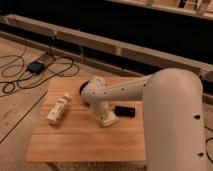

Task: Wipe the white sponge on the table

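The table (75, 140) has a light brown slatted wooden top and fills the middle of the camera view. My white arm reaches in from the right and bends down over the table's middle. The gripper (104, 116) points down onto the tabletop, just left of a black flat device (124, 111). An off-white block at its tip, which looks like the white sponge (109, 121), rests on the wood and is partly hidden by the gripper.
A longer white bottle (58, 109) lies on the table's left side. Black cables and a small dark box (36, 66) lie on the floor at the left. A dark low wall with a rail (125, 50) runs behind the table.
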